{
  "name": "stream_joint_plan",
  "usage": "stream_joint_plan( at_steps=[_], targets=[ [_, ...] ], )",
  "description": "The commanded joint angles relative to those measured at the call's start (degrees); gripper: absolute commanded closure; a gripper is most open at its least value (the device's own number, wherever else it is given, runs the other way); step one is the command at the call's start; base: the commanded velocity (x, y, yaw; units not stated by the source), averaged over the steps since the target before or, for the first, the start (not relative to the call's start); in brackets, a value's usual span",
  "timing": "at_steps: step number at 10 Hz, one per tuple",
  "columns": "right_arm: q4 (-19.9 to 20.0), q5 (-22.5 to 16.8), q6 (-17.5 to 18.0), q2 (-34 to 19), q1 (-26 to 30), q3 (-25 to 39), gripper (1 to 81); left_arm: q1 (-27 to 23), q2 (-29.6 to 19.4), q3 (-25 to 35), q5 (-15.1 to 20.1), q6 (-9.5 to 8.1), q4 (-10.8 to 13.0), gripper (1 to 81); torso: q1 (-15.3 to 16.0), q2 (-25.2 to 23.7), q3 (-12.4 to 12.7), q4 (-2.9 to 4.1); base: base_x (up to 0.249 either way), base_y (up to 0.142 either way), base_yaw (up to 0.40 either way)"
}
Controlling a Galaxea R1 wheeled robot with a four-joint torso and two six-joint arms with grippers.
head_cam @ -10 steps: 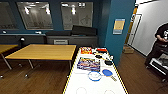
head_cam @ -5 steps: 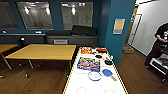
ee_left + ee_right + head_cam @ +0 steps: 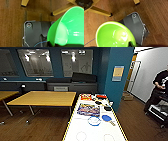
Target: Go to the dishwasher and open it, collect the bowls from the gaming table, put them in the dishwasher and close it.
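Teal-blue walls (image 3: 117, 94) enclose a room with dark wood flooring (image 3: 45, 124). A yellow-topped table (image 3: 45, 98) stands beside the white gaming table (image 3: 82, 129), whose pale yellow edge frames a colourful printed board (image 3: 88, 109), a blue ring marking, a blue paddle (image 3: 107, 118) and small dark items at the far end. A person (image 3: 160, 89) in dark clothes stands near a white wall. Both wrist views show a green bowl — one (image 3: 67, 28) large in the left, one (image 3: 114, 35) in the right — over the wood floor. Whether either gripper is spread or pinching cannot be told.
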Motion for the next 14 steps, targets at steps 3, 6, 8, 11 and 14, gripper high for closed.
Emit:
stream_joint_plan(
  at_steps=[3, 6, 8, 11, 14],
  targets=[
    [-1.2, -2.9, -0.3, 0.4, 1.2, -2.2, 81.1, -0.5, 2.5, -5.5, -1.2, 0.35, 1.5, 81.1, 0.0, 0.0, 0.0, 0.00, -0.109, 0.000, 0.000],
    [-1.6, -3.0, -0.4, 1.9, 0.6, -4.1, 81.1, 1.2, 5.3, -9.2, -1.3, 0.44, 2.3, 81.1, 0.0, 0.0, 0.0, 0.00, -0.110, 0.000, 0.000],
    [-2.1, -3.0, -0.2, 2.7, 0.5, -5.4, 81.1, 1.6, 6.6, -11.2, -1.3, 0.62, 2.3, 81.1, 0.0, 0.0, 0.0, 0.00, -0.115, 0.000, 0.000],
    [-2.1, -3.1, 0.4, 1.2, 0.5, -6.0, 81.1, 1.9, 6.2, -12.3, -1.4, 0.71, 2.3, 81.1, 0.0, 0.0, 0.0, 0.00, -0.116, 0.000, 0.000],
    [-2.1, -3.3, 0.4, 0.6, 0.5, -6.0, 81.1, 2.9, 5.3, -14.6, -1.3, 0.71, 2.2, 81.1, 0.0, 0.0, 0.0, 0.00, -0.116, 0.000, 0.000]
  ],
)
